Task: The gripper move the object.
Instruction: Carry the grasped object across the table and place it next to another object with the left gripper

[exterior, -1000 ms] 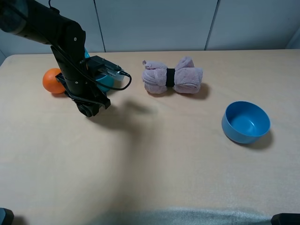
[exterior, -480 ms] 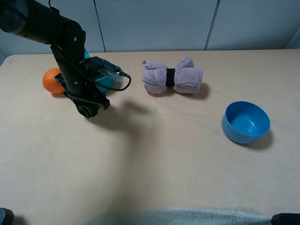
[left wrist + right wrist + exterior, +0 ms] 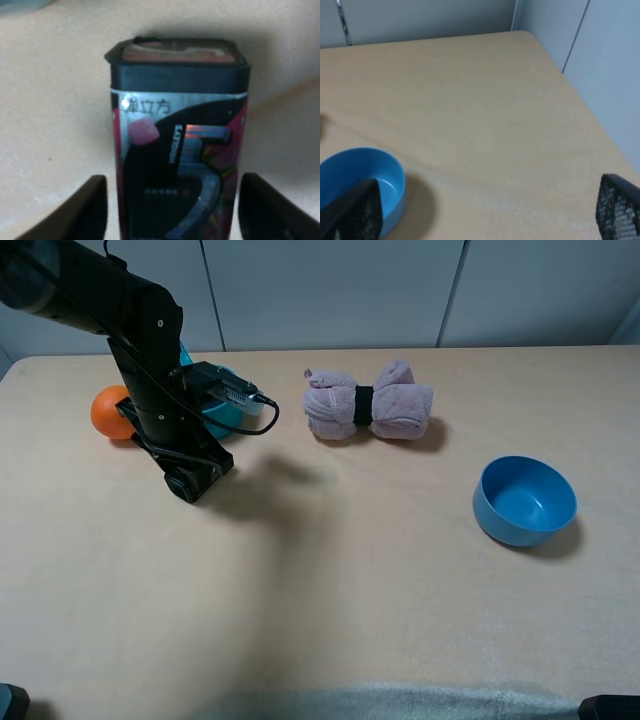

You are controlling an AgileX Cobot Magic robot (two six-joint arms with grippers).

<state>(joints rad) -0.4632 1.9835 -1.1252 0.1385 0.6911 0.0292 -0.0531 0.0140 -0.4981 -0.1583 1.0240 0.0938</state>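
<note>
The object, a small black box (image 3: 177, 150) with a red and white label, stands upright on the table in the left wrist view. My left gripper (image 3: 177, 210) is open, with one finger on each side of the box and a thin gap at each side. In the high view the left gripper (image 3: 192, 480) is low over the table and hides the box. My right gripper (image 3: 487, 200) is open and empty, near the table's right front.
An orange (image 3: 108, 412) and a teal pot (image 3: 228, 412) sit just behind the left arm. A rolled pink towel (image 3: 368, 402) lies at the back middle. A blue bowl (image 3: 524, 528) stands at the right and shows in the right wrist view (image 3: 395, 200).
The left gripper has shifted slightly lower and toward the front of the table. Nothing else has moved.
</note>
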